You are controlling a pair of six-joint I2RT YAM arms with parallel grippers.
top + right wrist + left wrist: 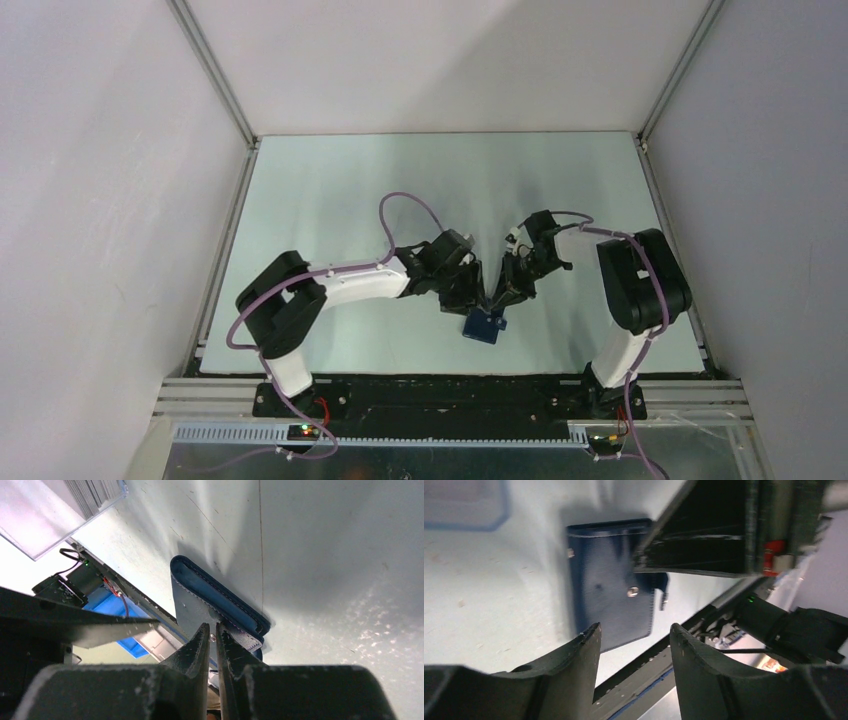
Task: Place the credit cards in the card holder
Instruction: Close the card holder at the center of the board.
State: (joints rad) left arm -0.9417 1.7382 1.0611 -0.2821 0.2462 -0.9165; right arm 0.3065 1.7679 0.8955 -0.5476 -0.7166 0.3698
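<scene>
The card holder is a dark navy folding wallet lying near the table's front edge. In the left wrist view it lies flat with its metal snap showing. In the right wrist view it gapes a little and shows lighter blue inside. My right gripper is shut, its tips against the holder's outer face by the snap and strap; it also shows in the top view. My left gripper is open and empty, just short of the holder's near edge; in the top view it is beside the right one. I see no credit card for certain.
A blurred pale rectangle with a blue rim lies on the table beyond the holder. A pale see-through box fills one corner of the right wrist view. The black front rail runs just below the holder. The enclosure walls stand close.
</scene>
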